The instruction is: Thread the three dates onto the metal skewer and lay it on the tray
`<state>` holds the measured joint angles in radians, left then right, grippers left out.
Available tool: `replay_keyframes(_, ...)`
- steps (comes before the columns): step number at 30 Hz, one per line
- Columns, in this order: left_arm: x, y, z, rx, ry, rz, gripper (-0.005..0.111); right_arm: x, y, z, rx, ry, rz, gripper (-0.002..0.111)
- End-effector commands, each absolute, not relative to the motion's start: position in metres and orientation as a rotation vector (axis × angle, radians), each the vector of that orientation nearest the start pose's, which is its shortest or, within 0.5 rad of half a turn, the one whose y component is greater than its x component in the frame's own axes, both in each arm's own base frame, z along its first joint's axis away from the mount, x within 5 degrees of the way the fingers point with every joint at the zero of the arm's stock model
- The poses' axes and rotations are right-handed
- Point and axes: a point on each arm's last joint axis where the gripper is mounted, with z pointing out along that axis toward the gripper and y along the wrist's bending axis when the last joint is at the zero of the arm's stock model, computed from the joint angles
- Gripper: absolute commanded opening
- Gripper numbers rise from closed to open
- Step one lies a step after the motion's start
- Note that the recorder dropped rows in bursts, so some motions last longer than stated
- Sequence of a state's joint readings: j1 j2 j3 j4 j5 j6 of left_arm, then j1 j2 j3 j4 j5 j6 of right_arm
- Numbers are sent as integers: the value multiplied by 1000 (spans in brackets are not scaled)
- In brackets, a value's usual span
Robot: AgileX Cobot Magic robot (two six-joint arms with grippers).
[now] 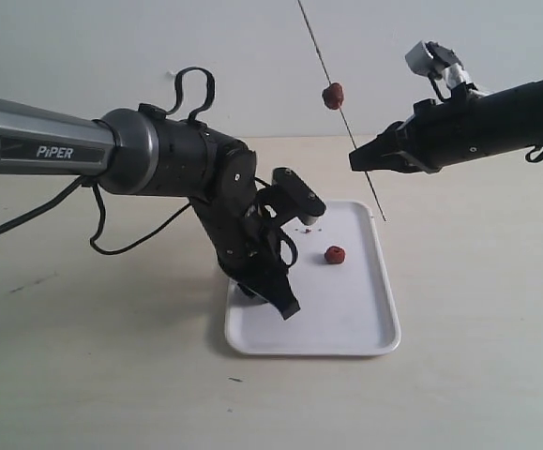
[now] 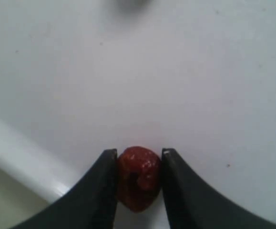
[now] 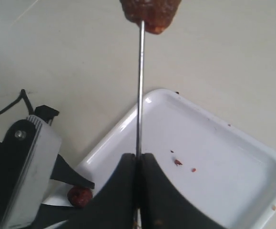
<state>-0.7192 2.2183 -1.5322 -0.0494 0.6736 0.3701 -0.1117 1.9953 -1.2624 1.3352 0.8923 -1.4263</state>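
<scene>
My right gripper (image 1: pixel 355 161) (image 3: pixel 138 156) is shut on the thin metal skewer (image 1: pixel 341 111) (image 3: pixel 139 86), which slants up above the tray's far end. One dark red date (image 1: pixel 332 96) (image 3: pixel 149 12) is threaded on the skewer, above my grip. A second date (image 1: pixel 335 254) lies loose on the white tray (image 1: pixel 355 323) (image 3: pixel 223 157). My left gripper (image 1: pixel 285 306) (image 2: pixel 138 152) reaches down onto the tray's near left part. Its black fingers (image 2: pixel 99 186) press both sides of a third date (image 2: pixel 138 179), right at the tray floor (image 2: pixel 176 86).
Small red crumbs (image 1: pixel 307 228) (image 3: pixel 177 162) lie on the tray's far end. The left arm's black cable (image 1: pixel 130 246) trails over the beige tabletop (image 1: pixel 102 356). In the right wrist view the left arm's camera housing (image 3: pixel 28 167) sits close by the tray's rim.
</scene>
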Motion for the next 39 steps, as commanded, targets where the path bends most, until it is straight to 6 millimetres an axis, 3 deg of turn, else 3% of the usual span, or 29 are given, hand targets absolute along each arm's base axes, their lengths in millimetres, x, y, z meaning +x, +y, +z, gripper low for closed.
replay_keyframes(1,337,-294,141,1363,2454,-250,32,406,19,182,-508,2238,798,0)
replay_keyframes(8,355,-266,178,1205,2436,-636,32,402,16,176,-592,2285,738,0)
replay_keyframes(14,370,-221,206,1127,2305,-1210,32,398,14,172,-702,2321,694,0)
replay_keyframes(17,379,-193,215,1053,2244,-1364,32,393,14,169,-833,2321,674,0)
replay_keyframes(25,402,-145,219,842,2241,-1360,32,379,11,161,-1158,2342,645,0)
replay_keyframes(32,410,-136,227,737,2152,-1412,32,364,17,165,-1322,2282,834,0)
replay_keyframes(39,412,-136,230,694,2122,-1444,32,364,18,164,-1321,2285,845,0)
